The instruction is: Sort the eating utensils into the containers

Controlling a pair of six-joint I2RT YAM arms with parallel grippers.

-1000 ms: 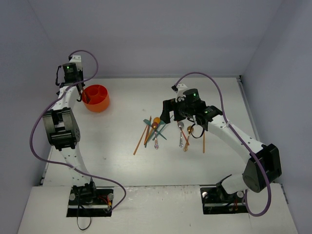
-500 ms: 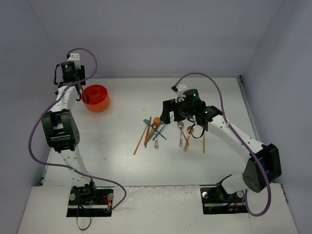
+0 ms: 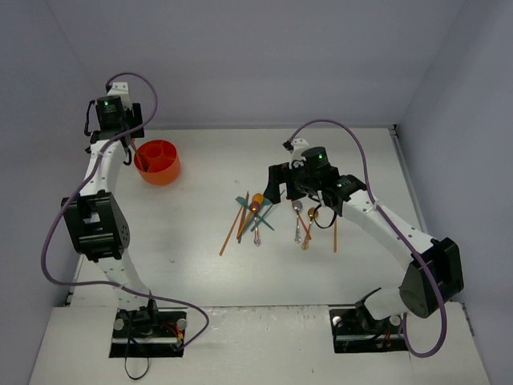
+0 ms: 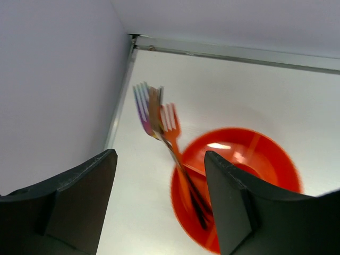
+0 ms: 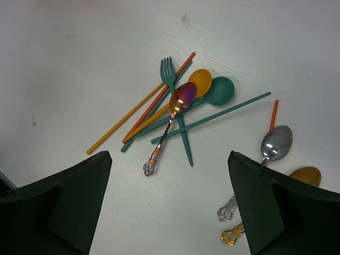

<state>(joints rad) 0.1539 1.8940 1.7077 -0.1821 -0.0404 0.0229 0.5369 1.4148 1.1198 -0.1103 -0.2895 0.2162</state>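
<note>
The orange-red cup [image 3: 158, 161] stands at the far left. In the left wrist view an iridescent fork [image 4: 144, 105] and an orange fork [image 4: 171, 120] lean in a compartment of the cup [image 4: 249, 154], tines up. My left gripper [image 4: 159, 178] hovers open above them, holding nothing; from above the left gripper [image 3: 128, 149] is at the cup's left rim. My right gripper [image 5: 169, 180] hangs open over the loose utensils: a teal fork [image 5: 169, 71], an iridescent spoon [image 5: 182, 95], an orange spoon [image 5: 201, 81], a teal spoon [image 5: 221, 90], chopsticks [image 5: 212, 118], and a silver spoon [image 5: 276, 142].
The utensils lie in two clusters mid-table, a crossed pile [image 3: 252, 213] and a smaller group [image 3: 309, 218] to its right. A gold spoon [image 5: 305, 174] lies beside the silver one. The left wall [image 4: 53, 79] and the table's back corner are close to the cup.
My left gripper has opened and drawn up and back from the cup, leaving the forks standing in it. The right arm has not moved.
</note>
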